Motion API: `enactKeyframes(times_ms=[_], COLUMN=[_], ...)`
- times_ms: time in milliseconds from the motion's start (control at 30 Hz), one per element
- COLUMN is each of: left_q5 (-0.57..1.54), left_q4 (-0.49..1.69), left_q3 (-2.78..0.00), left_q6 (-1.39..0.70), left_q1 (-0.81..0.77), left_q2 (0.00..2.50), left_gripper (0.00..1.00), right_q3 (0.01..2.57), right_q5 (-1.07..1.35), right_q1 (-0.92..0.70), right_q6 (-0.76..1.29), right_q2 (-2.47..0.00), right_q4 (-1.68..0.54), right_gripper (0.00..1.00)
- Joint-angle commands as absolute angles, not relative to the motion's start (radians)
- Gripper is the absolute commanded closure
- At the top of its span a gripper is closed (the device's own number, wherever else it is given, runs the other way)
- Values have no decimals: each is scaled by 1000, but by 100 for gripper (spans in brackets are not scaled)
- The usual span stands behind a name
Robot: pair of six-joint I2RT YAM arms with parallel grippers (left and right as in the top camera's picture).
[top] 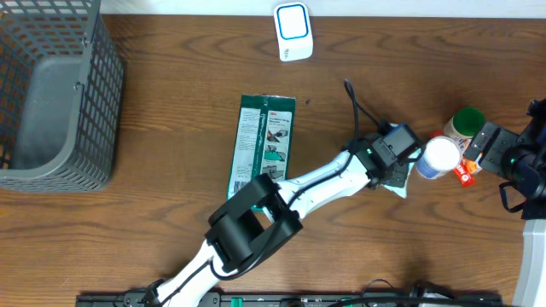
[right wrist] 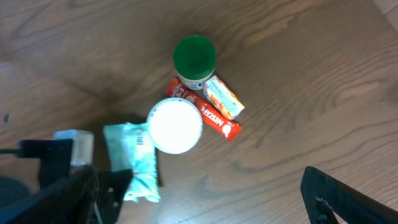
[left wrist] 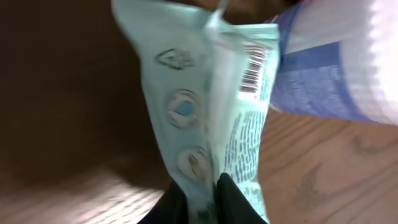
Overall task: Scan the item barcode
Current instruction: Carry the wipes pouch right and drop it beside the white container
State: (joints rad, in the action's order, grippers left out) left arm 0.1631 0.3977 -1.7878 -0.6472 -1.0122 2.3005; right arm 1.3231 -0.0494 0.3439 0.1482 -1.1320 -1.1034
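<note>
Open wood runs along the near edge of the table [top: 128,247]. The left claw [left wrist: 202,199] pinches the end of the mint packet [left wrist: 205,93], barcode showing, just beside a white-capped bottle [top: 439,156]. The right claw [right wrist: 214,199] hangs spread wide nearby. The scanner [top: 292,31] stands by the far edge.

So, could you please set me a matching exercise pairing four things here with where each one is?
Things:
1 grey basket
2 white scanner
3 dark green package
4 mint packet

Places:
A pinched in the left tool
B far left of the table
C lying flat mid-table
D far edge, near the centre

Pairs: 1-B, 2-D, 3-C, 4-A.
</note>
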Motion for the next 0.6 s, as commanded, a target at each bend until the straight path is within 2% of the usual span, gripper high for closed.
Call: enactKeyframes(times_ms=[0, 67, 133, 233, 300, 400, 567], left_q5=[218, 218, 220, 216, 186, 115, 115], left_q4=[389, 382, 379, 379, 383, 395, 437], left_q3=[-1791, -1792, -1792, -1792, -1792, -1792, -1792], left_q6=[-652, -648, -635, -566, -531, -496, -475], left_q1=[-1027, -1027, -1025, -1024, -1021, -1010, -958], left_q2=[2319, 2313, 2304, 2270, 2235, 2179, 2082], left_gripper=[83, 69, 64, 38, 27, 21, 20], right_q3=[1335, 1335, 1335, 1335, 1335, 1335, 1335], right_q5=[-59, -59, -59, -59, -59, -59, -59], right_q1=[350, 350, 350, 350, 350, 350, 350], right_q6=[141, 141, 141, 141, 141, 141, 141], right_q2=[-1132, -1132, -1132, -1132, -1132, -1132, -1132], right_q4=[-1104, -1104, -1104, -1104, -1104, -1104, -1104], right_gripper=[1, 1, 1, 1, 1, 1, 1])
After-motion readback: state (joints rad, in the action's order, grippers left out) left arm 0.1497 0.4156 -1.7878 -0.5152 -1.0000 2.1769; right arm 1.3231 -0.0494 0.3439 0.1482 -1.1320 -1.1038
